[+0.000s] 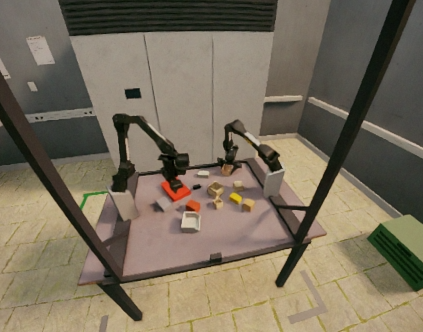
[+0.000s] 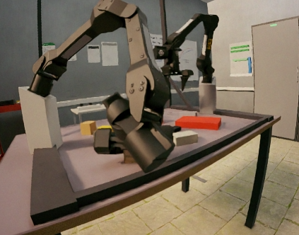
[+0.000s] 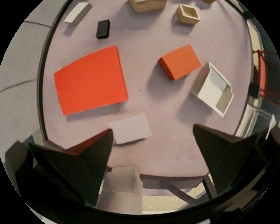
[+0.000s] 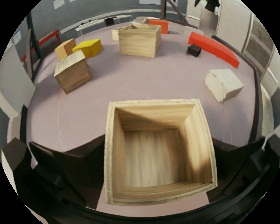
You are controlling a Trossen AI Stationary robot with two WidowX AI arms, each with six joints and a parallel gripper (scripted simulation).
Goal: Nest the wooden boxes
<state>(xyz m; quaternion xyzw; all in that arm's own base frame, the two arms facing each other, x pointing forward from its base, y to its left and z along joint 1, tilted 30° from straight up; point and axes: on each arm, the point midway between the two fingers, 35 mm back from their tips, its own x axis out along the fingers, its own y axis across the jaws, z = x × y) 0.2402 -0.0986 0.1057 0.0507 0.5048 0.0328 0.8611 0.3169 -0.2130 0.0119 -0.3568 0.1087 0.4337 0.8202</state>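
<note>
My right gripper (image 4: 153,135) (image 1: 228,165) is open around an open wooden box (image 4: 156,112) (image 1: 227,171). This box stands upright on the table at the back, open side up, between the spread fingers. A larger wooden box (image 4: 138,40) (image 1: 215,189) (image 3: 146,4) sits mid-table. A small open wooden box (image 1: 218,203) (image 3: 188,14) is near it. A closed-looking wooden cube (image 4: 73,71) (image 1: 238,185) lies to one side. My left gripper (image 3: 154,131) (image 1: 175,182) (image 2: 176,76) is open and empty, hanging above the red slab (image 3: 91,80) (image 1: 178,193).
On the table are an orange block (image 3: 180,61) (image 1: 193,205), a white open tray (image 3: 213,89) (image 1: 190,221), a grey block (image 3: 130,127) (image 1: 163,203), a yellow block (image 4: 88,47) (image 1: 235,198), a tan block (image 4: 65,48) (image 1: 248,204), a white block (image 4: 223,84) and a small black piece (image 3: 102,29).
</note>
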